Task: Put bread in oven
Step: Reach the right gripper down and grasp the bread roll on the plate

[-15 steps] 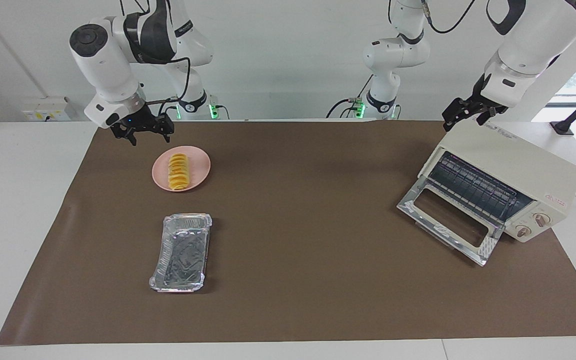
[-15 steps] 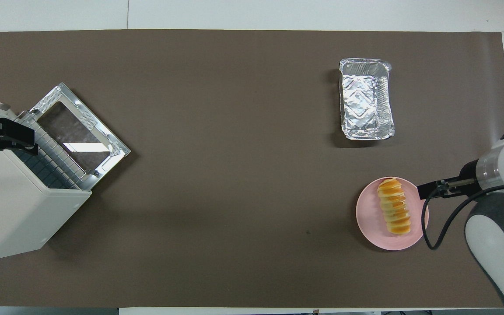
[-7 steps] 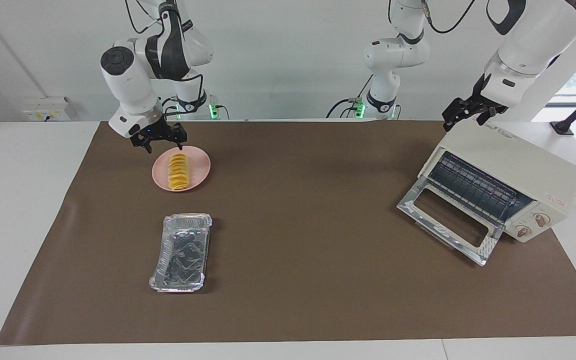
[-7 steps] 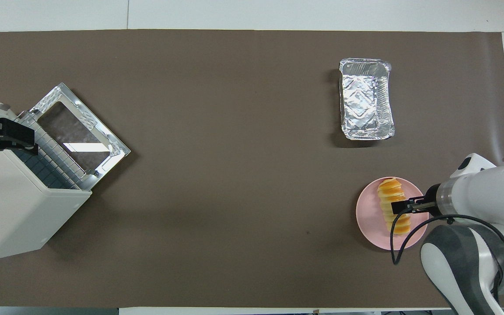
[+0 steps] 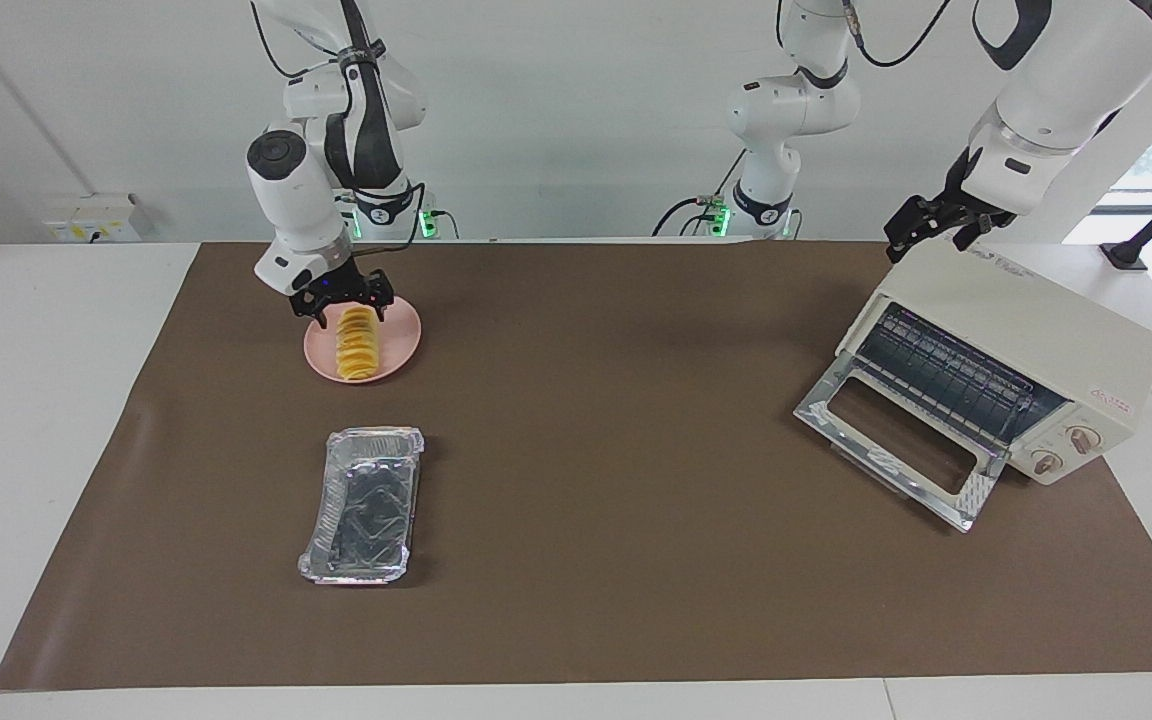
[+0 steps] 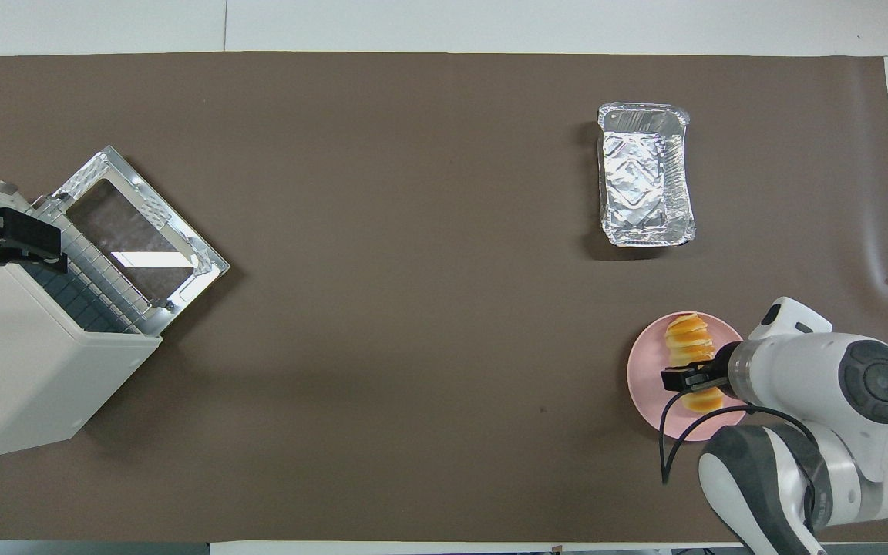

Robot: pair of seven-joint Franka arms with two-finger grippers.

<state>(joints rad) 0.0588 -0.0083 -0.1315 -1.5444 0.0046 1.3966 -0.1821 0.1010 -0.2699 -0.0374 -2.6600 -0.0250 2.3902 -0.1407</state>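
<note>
right end effector (image 5: 350, 305) over bread (image 5: 357, 343), oven (image 5: 1002, 360) open

Pink plate (image 5: 399, 345), foil tray (image 5: 364, 505) (apart)

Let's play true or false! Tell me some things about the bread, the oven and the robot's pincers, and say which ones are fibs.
1. The bread lies on the pink plate. True.
2. The oven door is shut. False: it hangs open.
3. The right pincer is over the bread. True.
4. The bread sits in the foil tray. False: nothing is in the tray.
5. The left pincer is over the plate. False: it waits above the oven's top.
</note>
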